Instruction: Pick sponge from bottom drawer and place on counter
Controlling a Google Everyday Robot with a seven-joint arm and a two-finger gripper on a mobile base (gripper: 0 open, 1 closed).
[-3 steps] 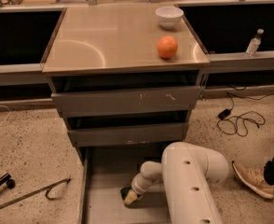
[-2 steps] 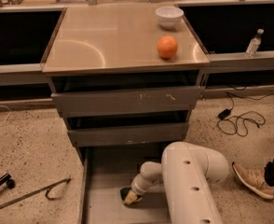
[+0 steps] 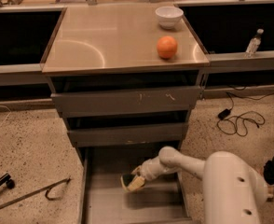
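Gripper: gripper (image 3: pixel 133 180) sat low inside the bottom drawer (image 3: pixel 104 205), over the forward part of its grey floor, at the end of the white arm (image 3: pixel 183 162); it was closed.
Sponge: sponge (image 3: pixel 126 183) was in that drawer right at the gripper's tip, dark face to the left and paler underside turned partly toward the camera; held or only touched could not be told.
Counter: counter (image 3: pixel 104 41) stood above the two upper drawers, with an orange (image 3: pixel 167 47) toward its right front and a white bowl (image 3: pixel 169 17) toward its right rear.
Handling: judged light, soft and squashy, not fragile; rough scrub face unlikely to slip; likely to bend or twist if pinched by one corner.
Where to hold: best taken across the two flat faces near the middle, not by the wavy edge.
Risk: judged liable to brush the upper drawer fronts on the way up.
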